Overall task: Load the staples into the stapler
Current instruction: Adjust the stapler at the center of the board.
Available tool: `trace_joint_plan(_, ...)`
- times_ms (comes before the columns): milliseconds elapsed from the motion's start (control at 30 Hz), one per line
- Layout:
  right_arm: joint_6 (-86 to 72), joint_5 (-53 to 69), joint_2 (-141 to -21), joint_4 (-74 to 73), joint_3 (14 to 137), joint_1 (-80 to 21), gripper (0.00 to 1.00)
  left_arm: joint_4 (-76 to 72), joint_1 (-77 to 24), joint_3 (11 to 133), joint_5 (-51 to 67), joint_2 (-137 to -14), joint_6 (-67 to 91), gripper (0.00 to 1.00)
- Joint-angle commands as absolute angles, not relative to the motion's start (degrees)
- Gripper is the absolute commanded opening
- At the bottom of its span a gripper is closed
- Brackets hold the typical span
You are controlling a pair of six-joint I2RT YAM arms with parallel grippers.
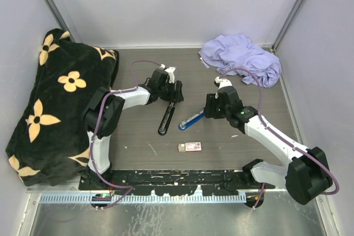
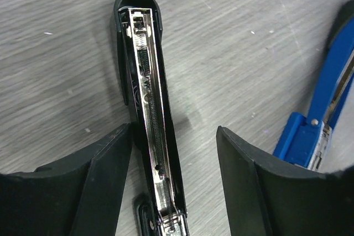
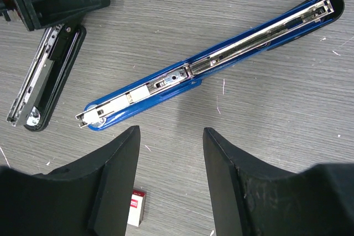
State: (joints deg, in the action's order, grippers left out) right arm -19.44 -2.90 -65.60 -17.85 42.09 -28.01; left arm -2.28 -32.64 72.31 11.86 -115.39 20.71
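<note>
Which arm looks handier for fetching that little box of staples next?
Right, probably. The right claw is open, empty and hangs nearer the staples, which show at the edge of its own camera view. The left claw, also open, hangs over the black stapler, farther off.

On table [image 1: 221, 156]: left stapler [image 1: 166, 118] beside right stapler [image 1: 191, 120], apart; staples [image 1: 189, 147] nearer, before both.

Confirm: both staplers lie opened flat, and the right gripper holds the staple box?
No: the right gripper is open and empty; the staple box lies loose on the table, as the top view shows. The rest stands.
</note>
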Motion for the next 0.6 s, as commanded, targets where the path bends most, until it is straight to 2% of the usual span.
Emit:
trace_joint_plan(0, -19.7, -2.6, -66.1, -15.0, 42.3, -28.0, 0.55, -8.1, -34.6, 71.3, 20.0, -114.7, 18.5, 0.63)
trace_joint_plan(267, -20.2, -2.8, -65.8, -15.0, 42.2, -28.0, 0.55, -9.0, -38.0, 70.3, 21.4, -113.4, 16.0, 0.63)
trace_joint_plan(567, -19.8, -0.6, -62.3, -15.7, 41.4, -28.0, 0.55, -13.1, -37.4, 61.8, 10.0, -100.3, 14.9, 0.66)
